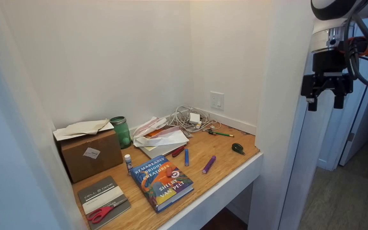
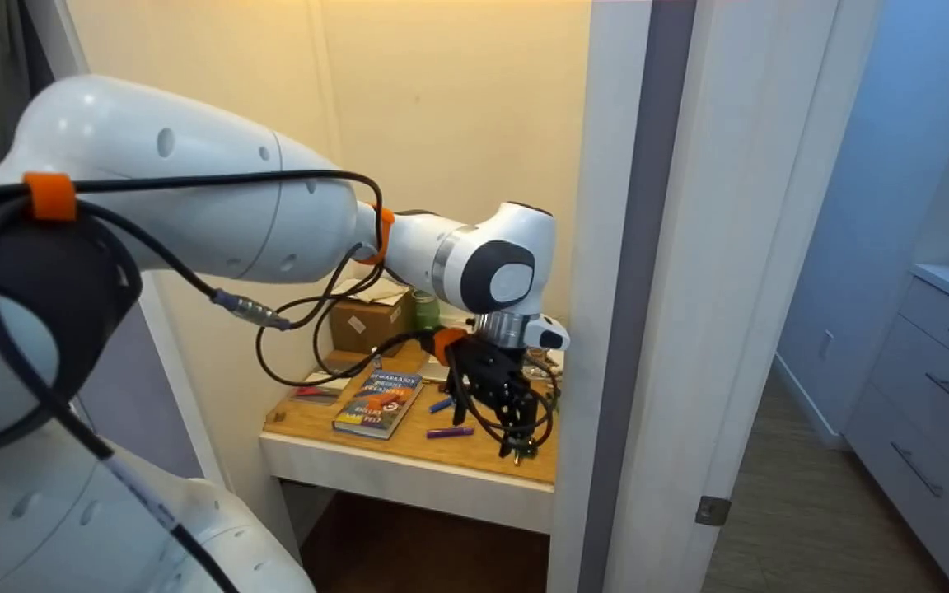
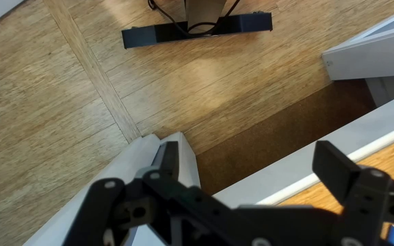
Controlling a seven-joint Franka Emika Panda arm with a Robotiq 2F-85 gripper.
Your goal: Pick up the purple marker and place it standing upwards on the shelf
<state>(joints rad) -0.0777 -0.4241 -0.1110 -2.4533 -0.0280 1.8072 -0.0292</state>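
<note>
The purple marker [image 1: 209, 164] lies on its side on the shelf [image 1: 224, 151], near the white front edge and right of the colourful book. It also shows lying flat in an exterior view [image 2: 450, 431]. The marker is out of view in the wrist view, where part of the shelf [image 3: 310, 194] and its white edge show. My gripper [image 1: 325, 107] is open and empty, pointing down, high in front of the shelf and well apart from the marker. In the wrist view the open fingers [image 3: 246, 150] are spread over the shelf's front edge and the floor.
A book [image 1: 161, 182], a blue stick [image 1: 186, 157], a dark green block [image 1: 237, 148], a green pencil [image 1: 222, 134], scissors [image 1: 98, 213], a glue stick [image 1: 128, 163] and a box [image 1: 91, 153] lie on the shelf. A white wall post [image 1: 267, 127] borders it.
</note>
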